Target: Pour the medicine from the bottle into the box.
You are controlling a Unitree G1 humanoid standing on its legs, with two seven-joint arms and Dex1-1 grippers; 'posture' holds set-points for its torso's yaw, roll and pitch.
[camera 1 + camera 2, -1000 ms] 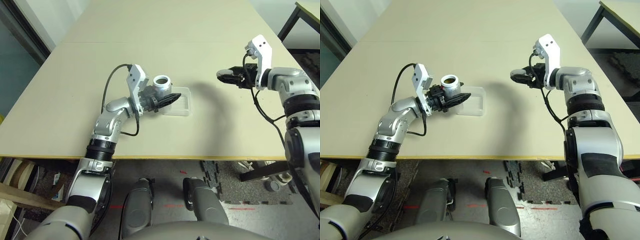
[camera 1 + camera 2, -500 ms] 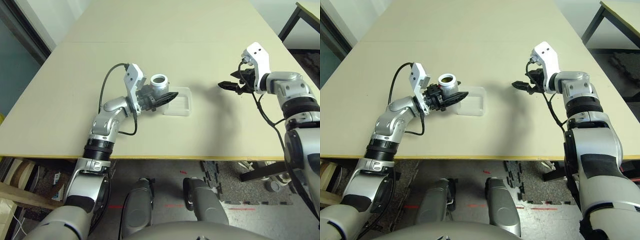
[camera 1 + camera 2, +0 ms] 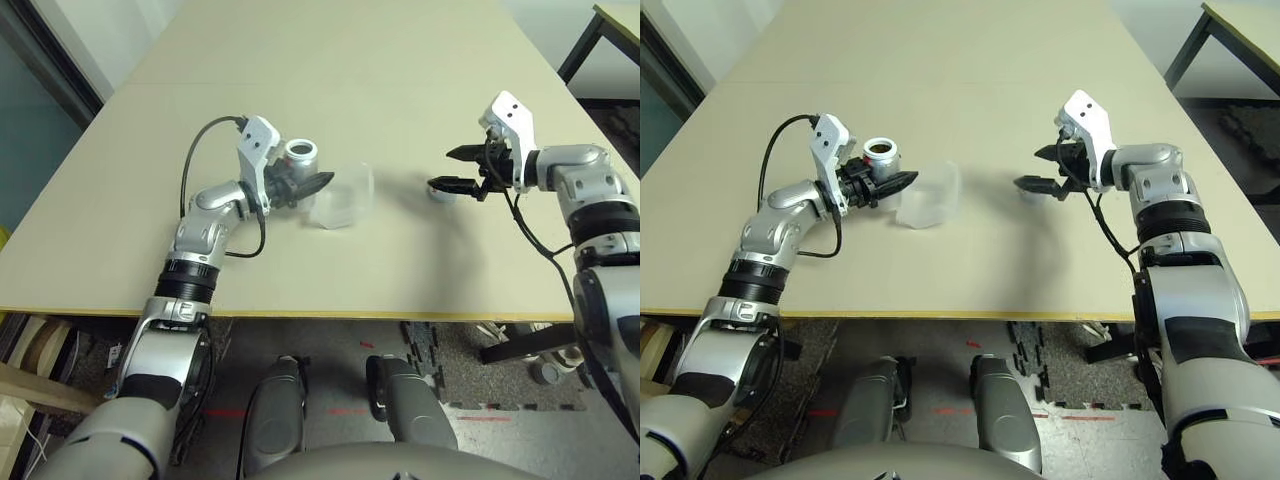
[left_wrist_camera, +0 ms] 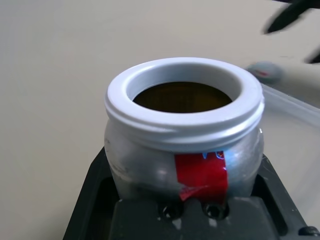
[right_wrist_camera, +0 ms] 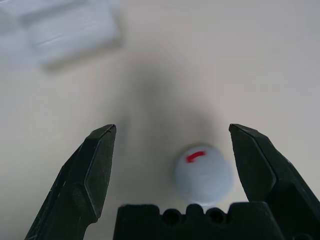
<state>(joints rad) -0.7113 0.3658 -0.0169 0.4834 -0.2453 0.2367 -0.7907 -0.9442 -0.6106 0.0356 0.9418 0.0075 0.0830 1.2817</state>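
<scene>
Now the counter (image 3: pixel 420 120) carries everything, a wide pale slab. On it, near the middle of the head views, sits the box (image 3: pixel 342 198), clear plastic; it looks tipped or smeared in the picture, so whether it lies flat I cannot tell. At about nine o'clock from the box, the left pincer (image 3: pixel 318 184) is clamped around the bottle (image 3: pixel 299 155), which stands upright with its mouth uncapped; the fingertips reach almost to the box's near wall. The wrist view shows the bottle's white rim, a red strip down its side, and a brownish-dark inside, but no single pill can be made out. At about three o'clock from the box, well apart, the right pincer (image 3: pixel 452 170) hangs with its fingers spread wide, and the loose cap (image 5: pixel 203 174) lies on the counter between them, not gripped.

The step in hand appears to be the pour. To do it well, bring the bottle's mouth over the middle of the box before tilting, then roll the wrist slowly toward three o'clock so the pill drops inside the low walls rather than skipping over them. Keep the fingertips off the light box, since a nudge would likely shove it. The right arm should probably stay clear.
</scene>
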